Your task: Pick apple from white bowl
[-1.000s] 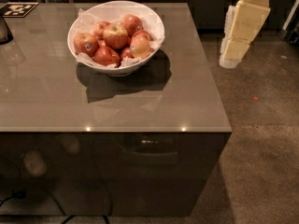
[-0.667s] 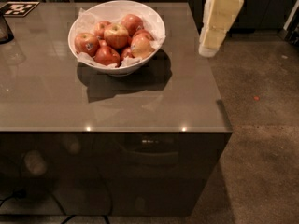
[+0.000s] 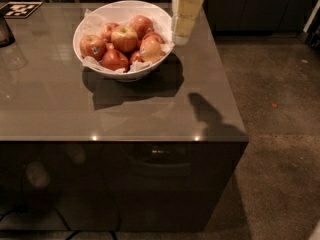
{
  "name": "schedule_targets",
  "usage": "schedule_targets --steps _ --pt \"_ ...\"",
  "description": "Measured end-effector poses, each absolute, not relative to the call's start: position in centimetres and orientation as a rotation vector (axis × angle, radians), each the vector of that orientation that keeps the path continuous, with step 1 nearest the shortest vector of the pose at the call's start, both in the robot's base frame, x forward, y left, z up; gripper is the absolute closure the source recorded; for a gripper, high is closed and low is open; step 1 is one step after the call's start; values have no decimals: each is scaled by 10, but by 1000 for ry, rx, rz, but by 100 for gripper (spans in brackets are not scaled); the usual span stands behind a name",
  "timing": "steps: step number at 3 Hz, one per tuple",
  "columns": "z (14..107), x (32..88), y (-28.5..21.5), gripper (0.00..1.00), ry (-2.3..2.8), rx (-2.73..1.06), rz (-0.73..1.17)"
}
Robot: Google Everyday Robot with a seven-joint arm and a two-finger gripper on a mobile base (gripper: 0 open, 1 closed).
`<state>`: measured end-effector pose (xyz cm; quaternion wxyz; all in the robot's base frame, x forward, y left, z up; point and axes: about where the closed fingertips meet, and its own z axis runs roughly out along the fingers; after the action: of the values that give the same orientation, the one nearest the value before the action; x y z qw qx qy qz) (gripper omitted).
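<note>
jaws at white bowl (image 3: 127,75) right rim | glossy brown counter (image 3: 150,114) | dark speckled floor (image 3: 270,134)

A glossy grey-brown rectangular countertop (image 3: 150,111) catches two small light glints at its front edge, above a dark cabinet front (image 3: 165,184). Speckled dark concrete floor (image 3: 280,144) stretches right, towards dark cabinet doors (image 3: 250,6) behind. The pale gripper (image 3: 181,36) hangs over the counter's far right side.

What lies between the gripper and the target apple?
Camera view: the gripper hangs at the right rim of the white bowl; that rim and a paler apple separate it from the apple.
</note>
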<state>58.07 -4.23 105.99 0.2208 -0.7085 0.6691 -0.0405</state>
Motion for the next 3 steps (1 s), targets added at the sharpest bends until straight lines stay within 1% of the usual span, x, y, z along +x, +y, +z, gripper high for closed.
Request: schedule_targets --steps 1,2,3 --pt "1065 588 -36 0 1821 -1934 -122" --pt "1066 610 -19 0 1792 -1913 -107" --pt "1055 672 33 0 1729 -1920 -44"
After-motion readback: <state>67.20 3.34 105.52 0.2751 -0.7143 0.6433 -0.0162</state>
